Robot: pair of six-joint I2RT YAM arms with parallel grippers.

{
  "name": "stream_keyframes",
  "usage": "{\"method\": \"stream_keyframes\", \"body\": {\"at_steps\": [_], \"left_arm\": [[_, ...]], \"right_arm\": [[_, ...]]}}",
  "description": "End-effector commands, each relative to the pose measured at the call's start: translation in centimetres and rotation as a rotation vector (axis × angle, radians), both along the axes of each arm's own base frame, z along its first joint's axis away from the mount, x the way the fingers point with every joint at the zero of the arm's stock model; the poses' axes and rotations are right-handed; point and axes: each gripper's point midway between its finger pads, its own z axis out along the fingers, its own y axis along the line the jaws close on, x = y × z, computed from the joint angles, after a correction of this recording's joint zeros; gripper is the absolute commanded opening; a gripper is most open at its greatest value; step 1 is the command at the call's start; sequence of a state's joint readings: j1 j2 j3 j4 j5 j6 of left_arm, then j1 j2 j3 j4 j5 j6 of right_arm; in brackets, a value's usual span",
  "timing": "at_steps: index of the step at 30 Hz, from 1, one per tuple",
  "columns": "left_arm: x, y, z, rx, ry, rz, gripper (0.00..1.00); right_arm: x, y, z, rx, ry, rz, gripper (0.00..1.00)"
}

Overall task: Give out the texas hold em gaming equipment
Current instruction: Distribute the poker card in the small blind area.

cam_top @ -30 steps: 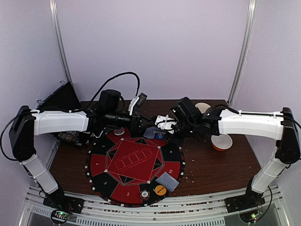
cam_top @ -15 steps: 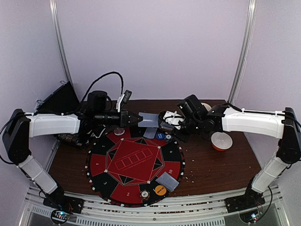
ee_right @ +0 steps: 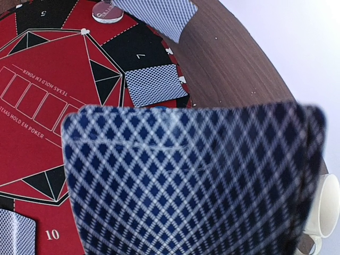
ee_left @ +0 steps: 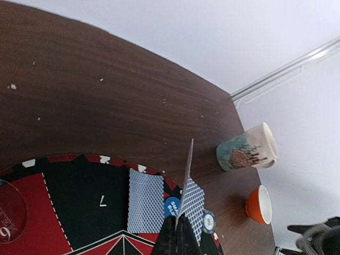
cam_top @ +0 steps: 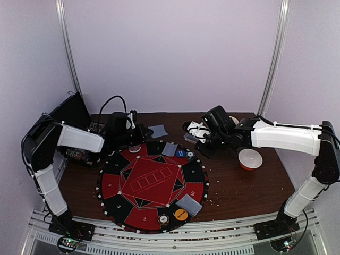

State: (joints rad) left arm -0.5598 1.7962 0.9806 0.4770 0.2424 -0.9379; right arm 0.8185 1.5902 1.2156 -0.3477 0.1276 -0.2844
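Observation:
My left gripper [cam_top: 142,133] is shut on one blue-backed card [cam_top: 158,130] and holds it above the table just behind the round red-and-black poker mat [cam_top: 154,183]. In the left wrist view the card [ee_left: 187,167] stands edge-on from the closed fingers [ee_left: 178,238]. My right gripper [cam_top: 197,133] is shut on the deck [ee_right: 191,180], which fills the right wrist view. On the mat lie one card [cam_top: 170,149], a blue chip [cam_top: 182,153], a clear chip [cam_top: 135,149], a near card [cam_top: 189,204] and an orange chip [cam_top: 181,214].
A white-and-orange bowl [cam_top: 249,159] sits right of the mat under the right arm. A patterned mug [ee_left: 247,150] stands behind it. An open black case with its contents sits at the table's left edge.
My left arm has pulled back to the left with the single card in its jaws. My right gripper has drawn slightly right with the deck.

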Motion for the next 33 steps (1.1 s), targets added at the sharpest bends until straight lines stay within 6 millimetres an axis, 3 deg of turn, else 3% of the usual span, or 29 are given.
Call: {"method": "stream_keyframes", "body": {"at_steps": [1,7,17,21,33], "left_arm": [[2.6,-2.4,-0.1,-0.051,0.006,0.119,0.00],[3.9,-3.2,-3.6,-0.031,0.084,0.220,0.00],[2.9,-4.7,-7.7,0.040,0.154,0.254,0.00],[2.5,-4.7,-8.2,0.049,0.167,0.250,0.01],[-0.8,-6.0,-9.0,0.076,0.214,0.122,0.23]], "right_arm": [[0.1,-0.8,1.3,0.021,-0.035,-0.036,0.28],[-0.2,-1.2,1.2,0.020,-0.036,-0.034,0.28],[-0.2,-1.2,1.1,0.012,-0.038,-0.030,0.28],[-0.3,-1.3,1.2,0.010,-0.038,-0.030,0.28],[-0.3,-1.6,1.4,0.003,-0.040,-0.033,0.28]]}}
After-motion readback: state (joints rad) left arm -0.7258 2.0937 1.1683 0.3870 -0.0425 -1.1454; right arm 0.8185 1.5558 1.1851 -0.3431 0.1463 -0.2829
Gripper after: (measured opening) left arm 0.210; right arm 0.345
